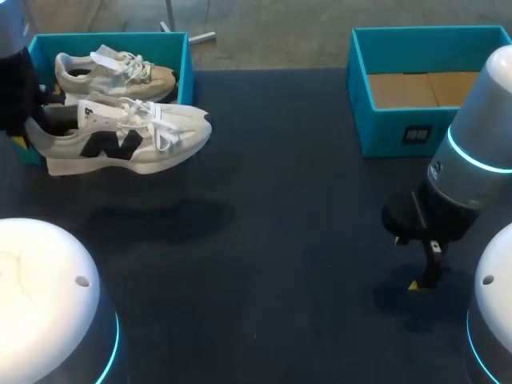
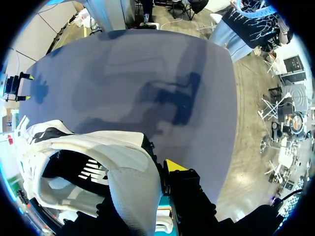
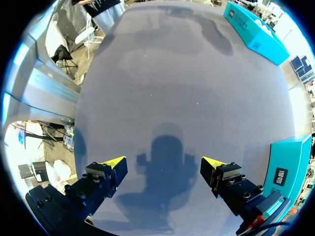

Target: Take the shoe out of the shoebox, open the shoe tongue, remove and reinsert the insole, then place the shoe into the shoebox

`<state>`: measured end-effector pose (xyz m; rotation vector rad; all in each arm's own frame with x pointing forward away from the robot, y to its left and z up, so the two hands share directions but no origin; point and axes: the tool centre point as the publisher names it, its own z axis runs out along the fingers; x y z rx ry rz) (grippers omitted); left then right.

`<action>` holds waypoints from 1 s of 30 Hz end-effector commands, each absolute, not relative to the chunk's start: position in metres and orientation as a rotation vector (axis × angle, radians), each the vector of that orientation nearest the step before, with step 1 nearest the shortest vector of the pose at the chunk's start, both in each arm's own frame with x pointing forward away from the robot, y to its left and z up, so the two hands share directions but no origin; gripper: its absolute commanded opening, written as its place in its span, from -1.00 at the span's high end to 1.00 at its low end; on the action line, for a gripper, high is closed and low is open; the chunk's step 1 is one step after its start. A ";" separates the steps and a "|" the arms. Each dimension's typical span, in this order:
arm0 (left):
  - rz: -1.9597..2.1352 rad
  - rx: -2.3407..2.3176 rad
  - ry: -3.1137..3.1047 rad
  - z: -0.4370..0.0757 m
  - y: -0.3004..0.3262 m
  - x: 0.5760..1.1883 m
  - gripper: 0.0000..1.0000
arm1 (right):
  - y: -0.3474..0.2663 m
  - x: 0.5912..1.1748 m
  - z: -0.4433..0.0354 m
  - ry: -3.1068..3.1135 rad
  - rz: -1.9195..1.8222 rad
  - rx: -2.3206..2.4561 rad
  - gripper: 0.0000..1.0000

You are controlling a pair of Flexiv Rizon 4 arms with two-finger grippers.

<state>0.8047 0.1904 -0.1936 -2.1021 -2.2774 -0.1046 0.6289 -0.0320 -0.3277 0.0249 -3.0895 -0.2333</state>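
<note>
White knit-textured shoe (image 2: 93, 157) (padded heel collar) hangs clamped in left tool (image 2: 156, 179); right tool (image 3: 163, 164) gapes above matte table (image 3: 172, 88).

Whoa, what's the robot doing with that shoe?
The left gripper is shut on the heel of a white sneaker and holds it in the air above the table, just outside the blue shoebox. A second sneaker lies in that box. The right gripper is open and empty, hovering low over the table near another blue box.
</note>
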 end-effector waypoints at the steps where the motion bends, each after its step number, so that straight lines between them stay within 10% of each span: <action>1: -0.108 -2.105 -2.280 -0.193 0.191 0.803 1.00 | -0.032 0.628 -0.329 -3.092 -0.232 0.024 -1.00; 30: -0.063 -2.118 -2.248 -0.249 0.097 0.740 1.00 | -0.032 0.628 -0.329 -3.092 -0.232 0.024 -1.00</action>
